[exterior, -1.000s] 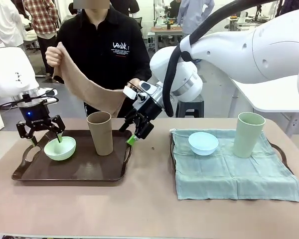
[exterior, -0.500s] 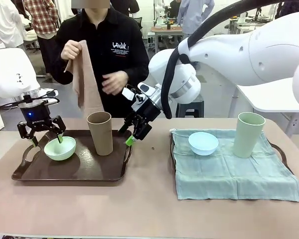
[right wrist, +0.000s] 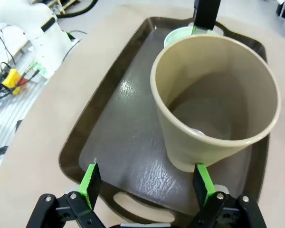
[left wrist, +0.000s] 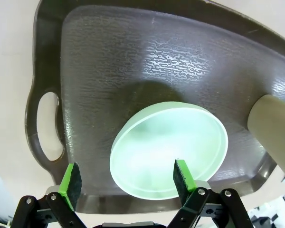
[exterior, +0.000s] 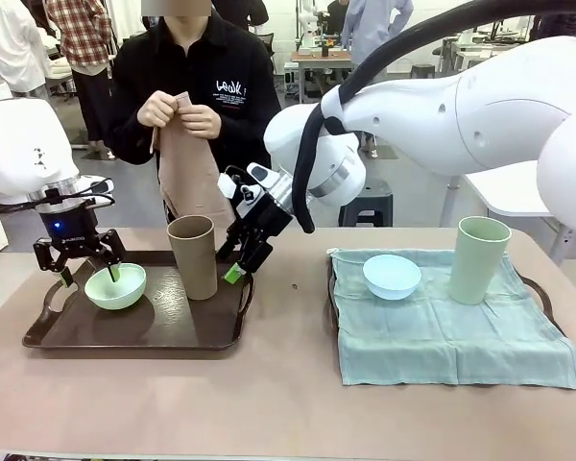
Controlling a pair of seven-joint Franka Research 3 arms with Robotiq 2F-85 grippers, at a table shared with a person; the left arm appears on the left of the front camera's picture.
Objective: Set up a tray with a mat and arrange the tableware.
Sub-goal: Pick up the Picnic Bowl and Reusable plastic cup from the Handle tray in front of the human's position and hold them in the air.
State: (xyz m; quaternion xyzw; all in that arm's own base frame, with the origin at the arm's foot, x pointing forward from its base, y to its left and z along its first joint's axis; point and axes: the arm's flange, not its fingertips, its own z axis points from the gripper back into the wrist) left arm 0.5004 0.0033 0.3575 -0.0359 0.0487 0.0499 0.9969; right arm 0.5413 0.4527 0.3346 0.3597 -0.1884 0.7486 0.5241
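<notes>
The dark brown tray (exterior: 173,331) sits bare on the counter (exterior: 269,403) toward the robot's left. It carries the pale green bowl (exterior: 115,286) near its left handle and the brown cup (exterior: 194,257) upright near its right end, the two apart from each other. The left hand (exterior: 89,276) hangs over the bowl with its fingers spread wide, one tip dipping inside the rim, and it grips nothing. The right arm reaches across the middle, and the right hand (exterior: 238,267) is also wide and empty, tilted just beside the cup at the tray's right rim. In the right wrist view the cup stands just ahead of the fingers. Across the counter the person's hands (exterior: 182,115) hold a brown mat (exterior: 182,182) that hangs down behind the cup. To the robot's right, a grey-green mat (exterior: 442,336) covers a second tray (exterior: 547,298). On it stand the light blue bowl (exterior: 392,276) and the pale green cup (exterior: 478,259), well apart.
</notes>
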